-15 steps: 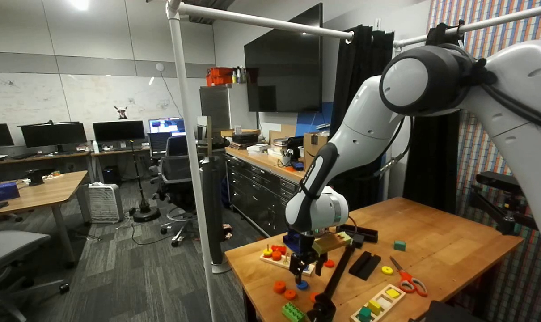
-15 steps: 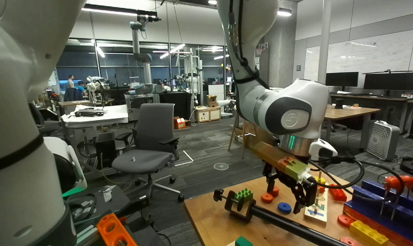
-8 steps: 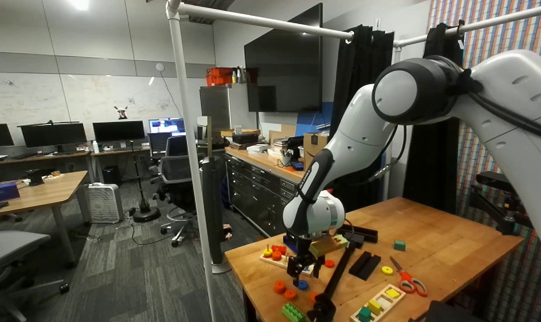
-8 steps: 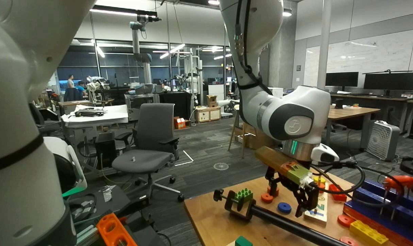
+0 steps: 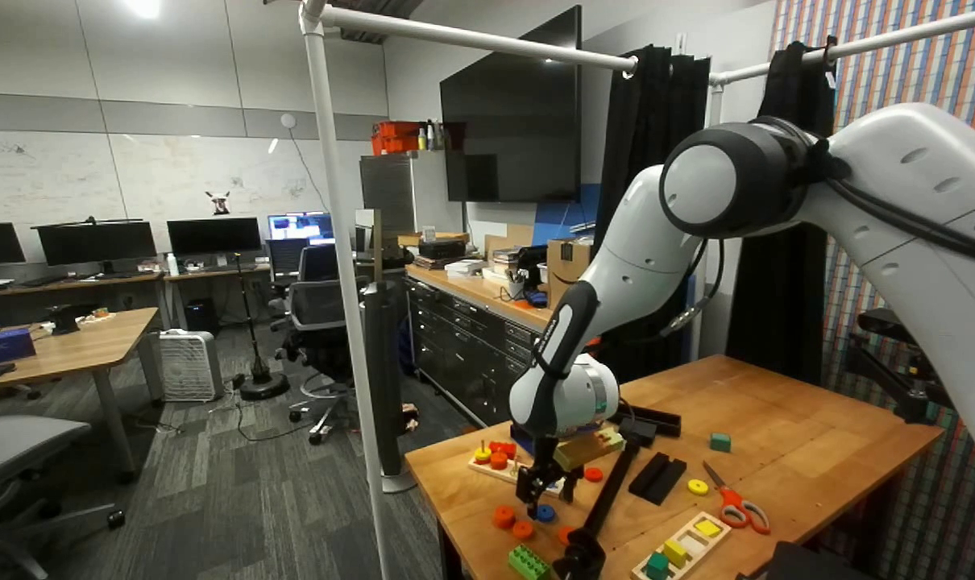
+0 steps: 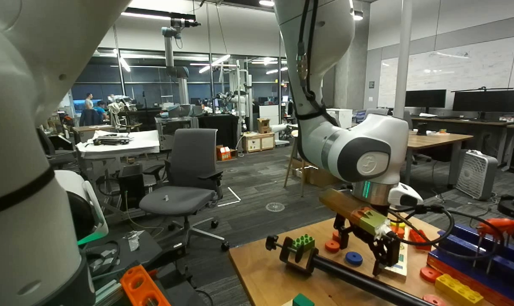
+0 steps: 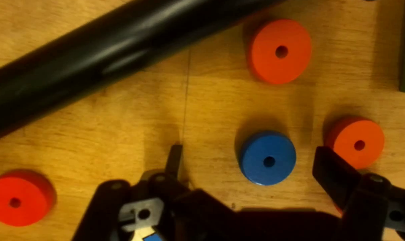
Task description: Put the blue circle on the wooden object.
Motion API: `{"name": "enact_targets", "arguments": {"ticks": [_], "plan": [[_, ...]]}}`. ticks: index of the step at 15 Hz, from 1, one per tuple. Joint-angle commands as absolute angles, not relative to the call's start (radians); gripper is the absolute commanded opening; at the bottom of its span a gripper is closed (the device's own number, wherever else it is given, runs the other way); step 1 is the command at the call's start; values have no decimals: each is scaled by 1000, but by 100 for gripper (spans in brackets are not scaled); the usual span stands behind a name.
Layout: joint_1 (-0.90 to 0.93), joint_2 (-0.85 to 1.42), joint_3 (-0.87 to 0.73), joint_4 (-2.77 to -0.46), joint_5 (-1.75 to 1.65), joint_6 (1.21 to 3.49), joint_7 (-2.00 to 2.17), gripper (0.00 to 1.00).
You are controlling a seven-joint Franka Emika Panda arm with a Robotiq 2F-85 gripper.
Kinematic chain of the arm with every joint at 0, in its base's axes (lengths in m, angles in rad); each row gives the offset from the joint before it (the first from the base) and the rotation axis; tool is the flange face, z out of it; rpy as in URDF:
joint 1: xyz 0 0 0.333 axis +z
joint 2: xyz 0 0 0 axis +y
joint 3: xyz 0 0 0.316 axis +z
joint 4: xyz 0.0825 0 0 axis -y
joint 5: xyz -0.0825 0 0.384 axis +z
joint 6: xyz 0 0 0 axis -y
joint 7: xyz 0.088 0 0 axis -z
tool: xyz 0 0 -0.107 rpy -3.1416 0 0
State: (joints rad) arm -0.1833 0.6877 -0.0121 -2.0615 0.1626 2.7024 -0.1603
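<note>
The blue circle is a flat disc with a centre hole, lying on the table. It also shows in an exterior view and in the wrist view. My gripper is open, its fingers on either side of the disc, nearer on the right, with gaps both sides. The gripper also shows in both exterior views, low over the table. The wooden object is a pale board with pegs, numbers and some discs; the gripper partly hides it. It also shows in an exterior view.
An orange disc lies by the right finger; another is nearby. A red disc lies left. A black bar clamp crosses the table. A green block and blue rack stand around.
The arm has lowered, bringing the open gripper down around the blue circle. The blue circle and the board have not moved.
</note>
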Motion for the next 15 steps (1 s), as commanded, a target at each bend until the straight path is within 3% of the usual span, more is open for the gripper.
{"name": "enact_targets", "arguments": {"ticks": [1, 7, 8, 10, 15], "plan": [[-157, 713, -33, -2040, 124, 2749, -110, 100], [-155, 718, -31, -2043, 107, 2767, -89, 100], [-156, 718, -31, -2043, 106, 2765, -90, 75], [-154, 717, -35, -2043, 101, 2767, -89, 68], [-148, 712, -40, -2041, 97, 2766, -82, 29]]}}
